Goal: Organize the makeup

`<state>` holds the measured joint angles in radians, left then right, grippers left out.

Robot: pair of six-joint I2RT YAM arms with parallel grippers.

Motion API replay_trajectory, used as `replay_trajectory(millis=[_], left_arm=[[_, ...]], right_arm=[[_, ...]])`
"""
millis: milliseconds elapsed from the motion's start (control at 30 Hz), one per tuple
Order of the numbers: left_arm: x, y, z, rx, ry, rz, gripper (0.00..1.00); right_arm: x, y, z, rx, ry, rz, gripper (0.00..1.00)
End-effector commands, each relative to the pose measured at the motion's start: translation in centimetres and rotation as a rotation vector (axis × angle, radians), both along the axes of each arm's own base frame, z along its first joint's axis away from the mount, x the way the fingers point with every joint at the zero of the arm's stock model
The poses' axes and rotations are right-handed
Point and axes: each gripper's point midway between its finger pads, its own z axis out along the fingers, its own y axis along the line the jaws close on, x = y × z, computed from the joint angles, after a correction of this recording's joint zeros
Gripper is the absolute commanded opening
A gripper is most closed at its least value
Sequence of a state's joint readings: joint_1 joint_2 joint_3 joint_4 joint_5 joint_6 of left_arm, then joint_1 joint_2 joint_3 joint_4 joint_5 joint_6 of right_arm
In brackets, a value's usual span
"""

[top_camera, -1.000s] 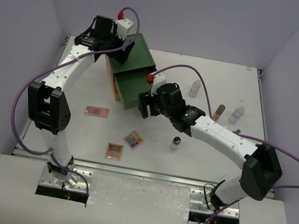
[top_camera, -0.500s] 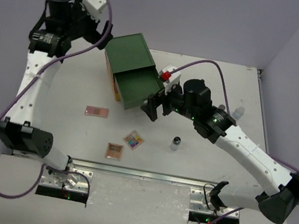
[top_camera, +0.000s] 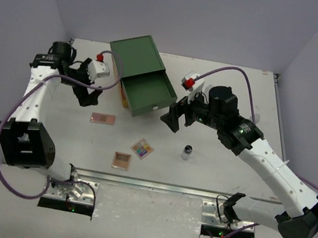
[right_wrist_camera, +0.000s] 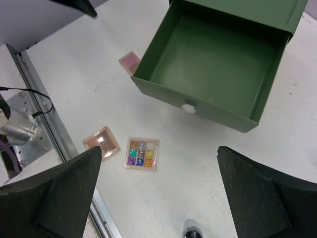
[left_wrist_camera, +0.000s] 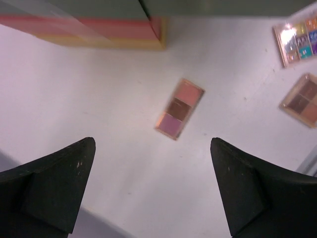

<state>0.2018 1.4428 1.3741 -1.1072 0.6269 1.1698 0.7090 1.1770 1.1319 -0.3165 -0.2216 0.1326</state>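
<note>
The makeup lies in front of the box: a pink palette (top_camera: 103,119) (left_wrist_camera: 179,109) (right_wrist_camera: 130,62), a multicolour palette (top_camera: 142,148) (left_wrist_camera: 298,43) (right_wrist_camera: 141,153), a tan palette (top_camera: 121,160) (left_wrist_camera: 303,99) (right_wrist_camera: 101,142) and a black-capped jar (top_camera: 187,152) (right_wrist_camera: 193,230). My left gripper (top_camera: 86,99) (left_wrist_camera: 151,144) hovers open left of the box, above and behind the pink palette. Also open, my right gripper (top_camera: 171,121) (right_wrist_camera: 158,151) hangs just right of the drawer front, behind and to the right of the multicolour palette. Neither holds anything.
The green box (top_camera: 133,58) stands at the back with its drawer (top_camera: 146,95) (right_wrist_camera: 218,64) pulled out and empty. Its orange and yellow striped side (left_wrist_camera: 84,29) shows in the left wrist view. A metal rail (top_camera: 154,185) runs along the table's near edge.
My left arm left the top of the box, swung out left and came forward beside it. My right gripper backed away from the drawer front. Both jaws opened wider.
</note>
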Motion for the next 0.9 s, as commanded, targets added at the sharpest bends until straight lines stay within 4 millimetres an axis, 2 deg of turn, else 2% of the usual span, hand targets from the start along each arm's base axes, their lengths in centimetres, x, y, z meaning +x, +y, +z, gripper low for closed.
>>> replay_trajectory(millis=[0,133,167,233,333,533,700,867], left_arm=[[-0.5,-0.2,-3.5,0.045,-0.028,-0.121,1.0],[0.8,-1.0,-6.7,0.119,-0.131,-0.215,1.0],[0.9,-1.1,-7.2,0.138,-0.13,-0.224,1.0],[1.0,-1.5,-9.5,0.198,-0.134,-0.267,1.0],[0.8,-2.0,-11.2,0.192,-0.102,-0.351,1.0],[1.7,-2.2,-12.7,0.171,-0.06,-0.403,1.0],[1.0,-1.8,-14.7,0.21,-0.036,-0.469,1.0],[2.9,-0.8,-16.1,0.252,-0.037,-0.381,1.0]], right_arm=[[-0.5,-0.5,0.6,0.011,-0.033,0.009,0.99],[-0.5,-0.7,0.6,0.014,-0.031,-0.004,0.99],[-0.5,-0.7,0.6,0.015,-0.031,-0.006,0.99],[-0.4,-0.8,0.8,0.022,-0.033,-0.019,0.99],[-0.4,-1.0,0.9,0.028,-0.036,-0.029,0.99],[-0.5,-1.9,0.9,0.019,-0.048,-0.06,0.99],[-0.6,-2.4,0.9,0.024,-0.055,-0.079,0.99],[-0.7,-2.6,1.1,0.024,-0.054,-0.086,0.99]])
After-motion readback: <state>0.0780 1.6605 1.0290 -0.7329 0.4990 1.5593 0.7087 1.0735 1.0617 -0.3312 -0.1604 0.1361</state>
